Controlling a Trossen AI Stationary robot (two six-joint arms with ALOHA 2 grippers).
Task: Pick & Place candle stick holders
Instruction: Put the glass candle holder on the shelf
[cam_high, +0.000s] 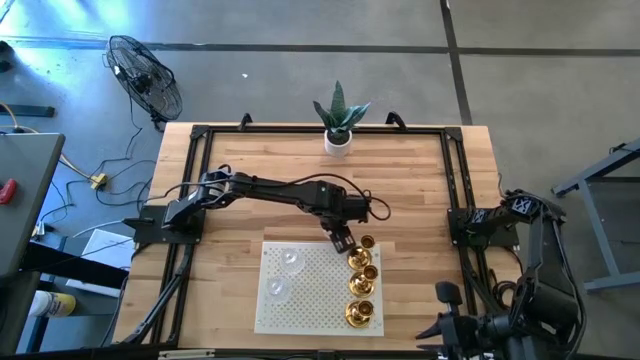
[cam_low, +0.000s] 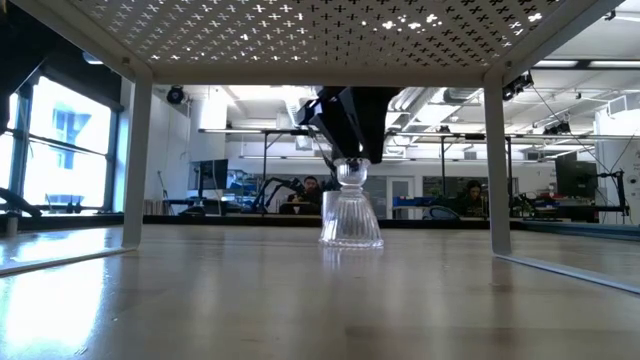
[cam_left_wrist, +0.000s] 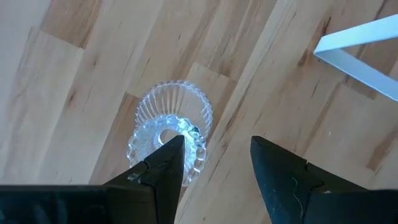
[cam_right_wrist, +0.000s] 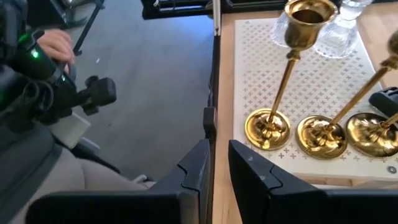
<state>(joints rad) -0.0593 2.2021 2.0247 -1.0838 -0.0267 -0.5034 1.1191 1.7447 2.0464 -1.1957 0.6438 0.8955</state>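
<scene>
Nearest the low camera, bare wooden table (cam_low: 300, 300) runs under a white perforated rack (cam_high: 310, 290), which stands on legs at the table's front edge. On the rack's top, three gold candle stick holders (cam_high: 360, 285) stand in a line along its right edge, their round bases side by side in the right wrist view. Two clear glass holders (cam_high: 283, 272) sit toward the rack's left side; from above they are faint and hard to make out.

A third glass holder (cam_left_wrist: 169, 134) stands upright on the table just behind the rack's back edge, near its right end. The left gripper (cam_high: 343, 240) hovers right over it with fingers spread apart, gripping nothing; one fingertip (cam_left_wrist: 171, 155) overlaps the holder's ribbed rim, though contact cannot be judged.

The right gripper (cam_right_wrist: 216, 163) waits over the table's front right part, its fingers a narrow slot apart and empty. A person's hand (cam_right_wrist: 55, 45) and lap show beyond it, partly cut off.
</scene>
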